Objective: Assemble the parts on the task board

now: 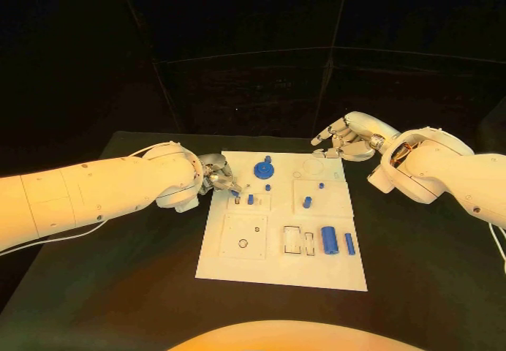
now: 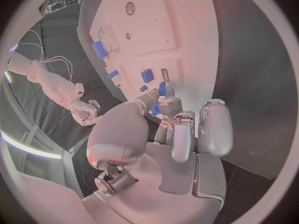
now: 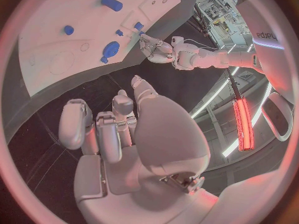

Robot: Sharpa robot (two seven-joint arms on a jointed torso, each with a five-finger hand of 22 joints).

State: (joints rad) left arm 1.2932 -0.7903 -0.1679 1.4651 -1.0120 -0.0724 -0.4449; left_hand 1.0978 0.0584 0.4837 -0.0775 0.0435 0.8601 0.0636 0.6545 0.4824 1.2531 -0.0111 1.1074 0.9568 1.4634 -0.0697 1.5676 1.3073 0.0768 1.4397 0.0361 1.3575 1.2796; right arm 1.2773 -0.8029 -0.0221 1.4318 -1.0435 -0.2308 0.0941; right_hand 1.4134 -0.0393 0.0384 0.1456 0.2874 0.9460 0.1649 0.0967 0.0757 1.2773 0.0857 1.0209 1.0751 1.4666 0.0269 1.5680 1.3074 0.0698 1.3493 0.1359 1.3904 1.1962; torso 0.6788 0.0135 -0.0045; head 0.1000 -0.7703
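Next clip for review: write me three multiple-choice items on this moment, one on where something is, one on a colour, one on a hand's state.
1. Where is the left hand?
A. at the task board's left edge, by the small parts
B. off the table's near edge
C. over the board's near right corner

2. What colour is the round gear-like part on the task board?
A. grey
B. blue
C. red

3. What is the right hand doing?
A. gripping a cylinder
B. pressing on the board
C. holding nothing, past the board's far right corner

Answers: 1 A, its fingers reach the board's left side; 2 B, it is plainly blue; 3 C, its fingers are apart and empty.
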